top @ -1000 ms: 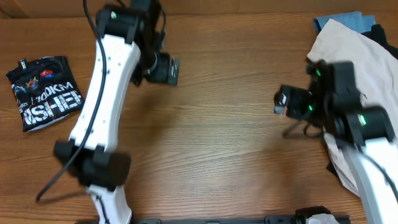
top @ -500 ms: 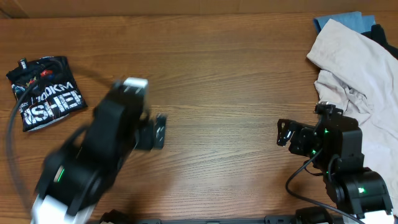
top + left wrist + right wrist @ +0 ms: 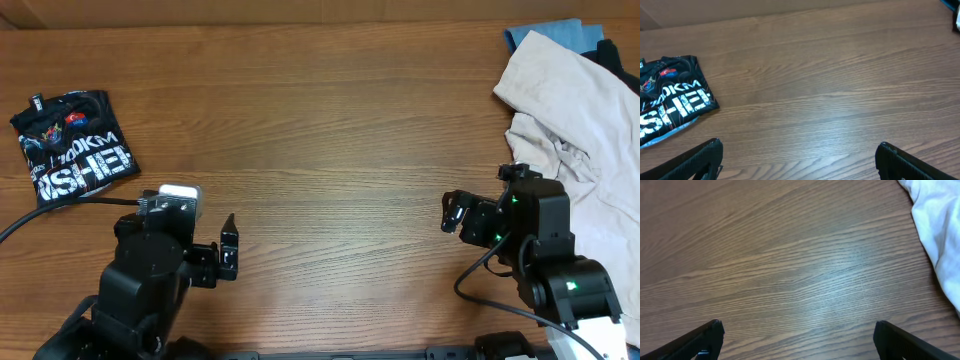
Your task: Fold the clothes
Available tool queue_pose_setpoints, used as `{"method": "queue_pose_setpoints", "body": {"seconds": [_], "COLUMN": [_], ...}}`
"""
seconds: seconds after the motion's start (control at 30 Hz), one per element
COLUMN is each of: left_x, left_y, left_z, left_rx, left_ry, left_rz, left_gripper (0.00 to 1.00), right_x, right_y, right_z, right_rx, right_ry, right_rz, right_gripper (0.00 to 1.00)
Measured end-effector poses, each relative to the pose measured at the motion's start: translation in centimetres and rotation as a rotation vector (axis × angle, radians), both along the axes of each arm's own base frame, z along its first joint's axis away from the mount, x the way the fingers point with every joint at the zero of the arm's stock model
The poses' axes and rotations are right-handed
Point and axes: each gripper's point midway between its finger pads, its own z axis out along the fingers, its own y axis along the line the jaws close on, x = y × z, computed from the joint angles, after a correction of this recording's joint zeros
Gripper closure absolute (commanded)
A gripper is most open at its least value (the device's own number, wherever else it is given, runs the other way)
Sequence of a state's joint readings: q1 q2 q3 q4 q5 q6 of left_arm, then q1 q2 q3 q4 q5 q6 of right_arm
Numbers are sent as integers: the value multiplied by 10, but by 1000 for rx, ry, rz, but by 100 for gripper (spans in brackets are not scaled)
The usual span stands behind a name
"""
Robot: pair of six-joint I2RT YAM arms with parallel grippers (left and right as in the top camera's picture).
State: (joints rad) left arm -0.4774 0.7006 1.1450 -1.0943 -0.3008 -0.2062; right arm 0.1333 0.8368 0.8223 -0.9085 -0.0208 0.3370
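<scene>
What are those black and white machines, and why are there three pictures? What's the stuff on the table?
Those are two robot arms sitting at a wooden table. Each arm ends in a gripper, a hand with just two fingers. The big picture looks down from above the table. The other two come from little cameras on the arms' wrists, so the dark shapes at the bottom corners are the fingers themselves. The left gripper and the right gripper are both open and hold nothing. On the table lies a folded black T-shirt with white letters. On the other side sits a rumpled cream top with a light-blue top peeking out behind it.
</scene>
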Motion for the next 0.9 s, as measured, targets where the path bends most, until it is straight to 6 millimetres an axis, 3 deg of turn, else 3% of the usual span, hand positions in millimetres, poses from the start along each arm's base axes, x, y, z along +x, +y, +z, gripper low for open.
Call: {"method": "queue_pose_setpoints", "body": {"seconds": [0.43, 0.57, 0.67, 0.9], "left_x": [1, 1, 1, 1], "left_y": [0, 0, 0, 0], "left_z": [-4, -4, -4, -5], "left_rx": [11, 12, 12, 12], "left_ry": [17, 18, 18, 19], "left_rz": [2, 2, 2, 2], "left_gripper": [0, 0, 0, 0], "right_x": [6, 4, -4, -16], "right_y": [1, 0, -4, -10], "right_z": [-27, -26, -16, 45], "right_rx": [-16, -19, -28, -55], "right_ry": [116, 115, 69, -330], "right_rz": [0, -2, -14, 25], "right_gripper": [0, 0, 0, 0]}}
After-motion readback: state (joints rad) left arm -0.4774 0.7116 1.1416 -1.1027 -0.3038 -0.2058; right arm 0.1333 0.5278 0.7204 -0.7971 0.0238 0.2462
